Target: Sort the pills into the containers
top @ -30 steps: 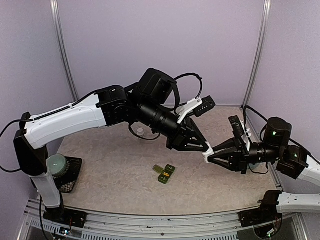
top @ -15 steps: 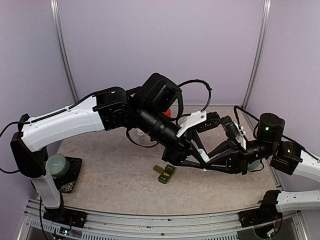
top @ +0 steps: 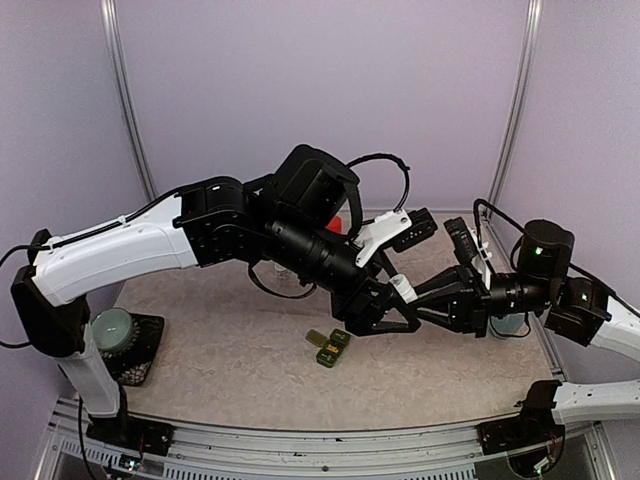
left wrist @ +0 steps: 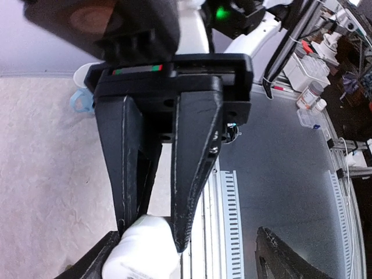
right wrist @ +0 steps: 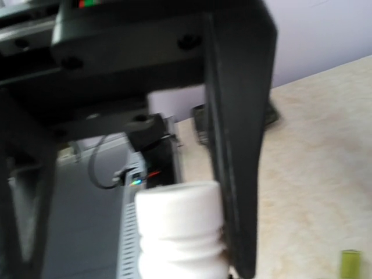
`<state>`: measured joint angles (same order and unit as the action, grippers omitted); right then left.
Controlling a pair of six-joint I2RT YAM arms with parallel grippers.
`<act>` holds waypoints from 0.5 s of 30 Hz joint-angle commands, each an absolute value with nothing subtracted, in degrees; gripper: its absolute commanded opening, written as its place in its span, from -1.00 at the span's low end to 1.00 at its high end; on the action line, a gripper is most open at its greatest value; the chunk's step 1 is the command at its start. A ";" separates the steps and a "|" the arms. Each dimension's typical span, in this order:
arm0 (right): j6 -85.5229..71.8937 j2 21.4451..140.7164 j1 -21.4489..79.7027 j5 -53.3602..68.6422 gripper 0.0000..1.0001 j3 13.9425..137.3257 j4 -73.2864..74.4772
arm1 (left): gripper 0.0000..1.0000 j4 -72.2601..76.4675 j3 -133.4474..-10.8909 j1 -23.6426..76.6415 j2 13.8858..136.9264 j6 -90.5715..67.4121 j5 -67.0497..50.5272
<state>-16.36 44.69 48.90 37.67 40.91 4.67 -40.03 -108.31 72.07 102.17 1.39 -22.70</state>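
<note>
The containers [top: 328, 346], a dark green strip with its lids open, lie on the table's front middle; one corner [right wrist: 350, 261] shows in the right wrist view. Just right of them and above the table, both grippers meet on a white pill bottle [top: 402, 288]. My right gripper [top: 420, 303] is shut on the bottle [left wrist: 145, 253]. My left gripper [top: 405, 306] is open, its fingers standing wide on either side of the bottle's capped end [right wrist: 180, 226]. In the left wrist view, the left gripper [left wrist: 187, 235] straddles the right gripper [left wrist: 152, 229]. The pills are hidden.
A pale blue mug [left wrist: 81, 100] stands at the table's right side, behind the right arm. A round greenish object on a black base [top: 115, 330] sits at the far left. A small clear cup [top: 282, 265] and a red object [top: 335, 226] lie behind the left arm. The slotted front rail [left wrist: 232, 221] runs close by.
My left gripper's jaws have spread apart around the bottle's cap end. The right gripper has moved left with the bottle, and the left wrist has stayed at about the same height.
</note>
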 commanded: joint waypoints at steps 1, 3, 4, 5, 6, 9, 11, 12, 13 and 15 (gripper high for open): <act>-11.78 45.06 48.48 29.26 -0.71 43.85 8.69 | 0.60 -44.14 -109.32 71.75 100.99 -8.08 -17.80; -10.30 45.32 48.51 28.12 -0.71 44.20 9.92 | 0.61 -44.62 -109.05 70.95 101.00 -10.45 -17.28; -9.69 45.48 48.49 27.60 -0.72 44.33 10.60 | 0.62 -44.63 -108.87 70.55 100.88 -12.30 -16.50; -9.07 45.59 48.51 27.04 -0.72 44.38 10.98 | 0.62 -44.82 -108.94 69.89 100.83 -13.74 -15.85; -8.48 45.73 48.52 26.60 -0.72 44.38 11.45 | 0.62 -44.89 -109.01 69.15 100.81 -14.95 -15.86; -6.93 46.18 48.50 24.97 -0.73 44.47 12.70 | 0.63 -44.28 -108.83 66.98 99.76 -18.49 -15.06; -5.71 46.54 48.52 23.50 -0.74 44.55 13.73 | 0.62 -44.10 -108.89 65.43 99.49 -20.57 -15.71; -4.84 46.75 48.46 22.75 -0.74 44.64 14.18 | 0.61 -44.12 -108.71 64.60 99.45 -21.54 -16.28; -4.28 46.89 48.51 21.85 -0.74 44.65 14.58 | 0.60 -44.15 -108.52 64.01 99.77 -22.74 -17.21; -3.39 47.00 48.52 20.97 -0.74 44.73 15.07 | 0.55 -44.47 -108.23 62.98 100.72 -23.83 -18.44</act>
